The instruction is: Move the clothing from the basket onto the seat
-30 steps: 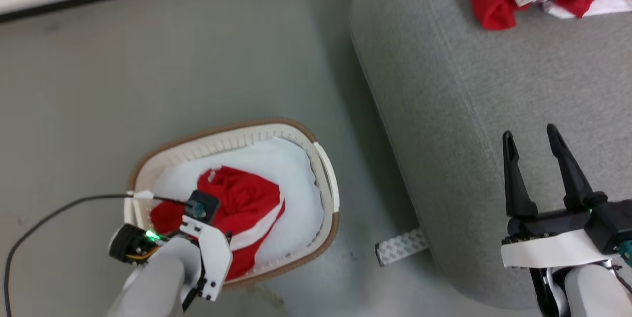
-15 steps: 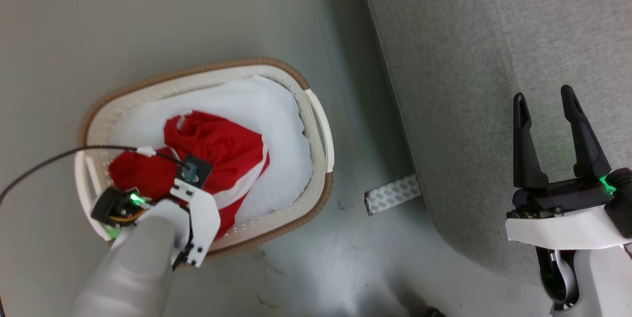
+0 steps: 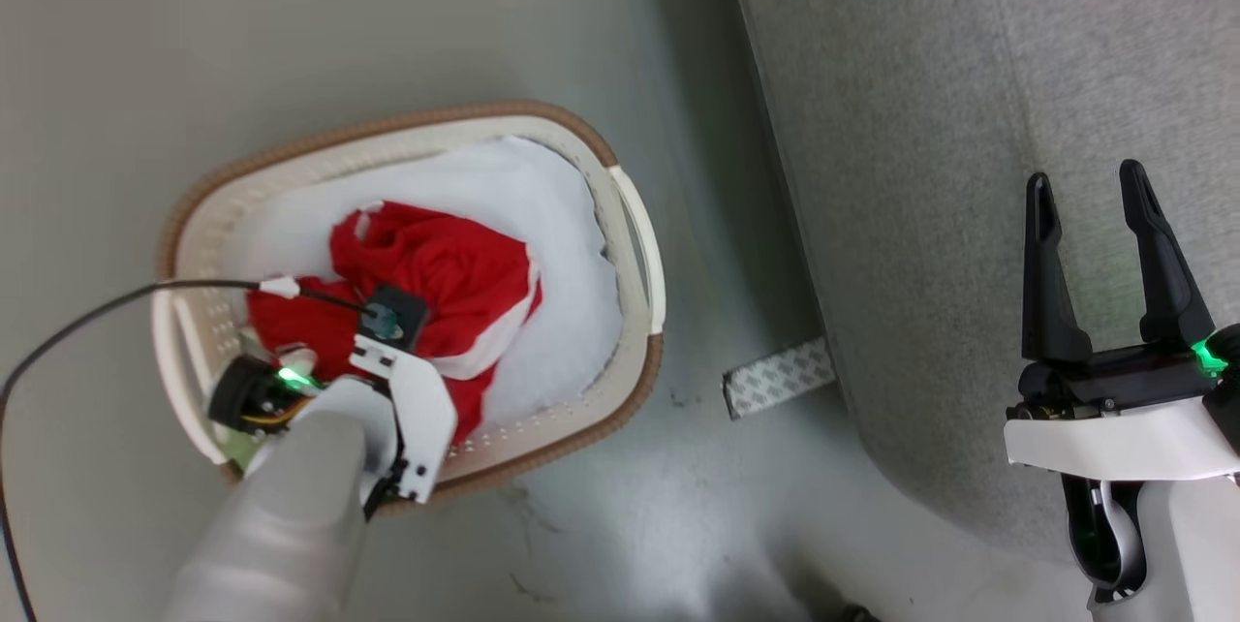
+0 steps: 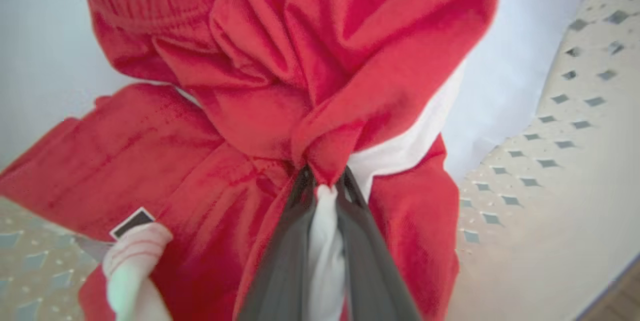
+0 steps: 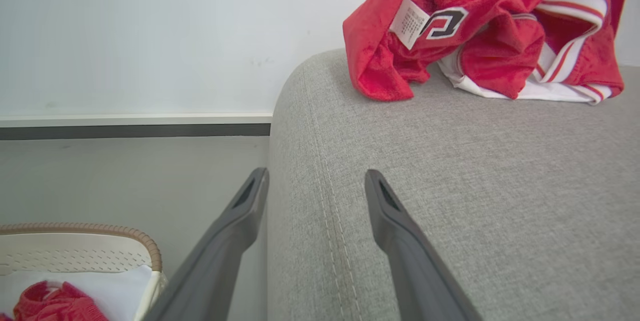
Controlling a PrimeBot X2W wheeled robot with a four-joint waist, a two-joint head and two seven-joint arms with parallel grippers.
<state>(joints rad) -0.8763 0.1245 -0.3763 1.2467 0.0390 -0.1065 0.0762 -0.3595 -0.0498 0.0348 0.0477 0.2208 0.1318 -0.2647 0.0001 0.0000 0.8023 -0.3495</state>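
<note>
A crumpled piece of red clothing (image 3: 436,278) with white trim lies in the cream basket (image 3: 635,244) on the floor, on a white pad. My left arm reaches down into the basket. In the left wrist view my left gripper (image 4: 322,181) is shut on a fold of the red clothing (image 4: 280,86). The grey seat (image 3: 969,118) rises at the right. Over its front part my right gripper (image 3: 1090,191) hovers open and holds nothing; it is also in the right wrist view (image 5: 315,183). A second red garment (image 5: 480,31) lies farther back on the seat (image 5: 450,186).
A white patterned strip (image 3: 780,377) lies on the grey floor between basket and seat. A black cable (image 3: 87,331) runs from my left wrist off to the left. A white wall (image 5: 150,36) with a dark skirting stands behind.
My left gripper has shut on the red clothing in the basket. The head camera tilted down, so the garment on the seat left that view.
</note>
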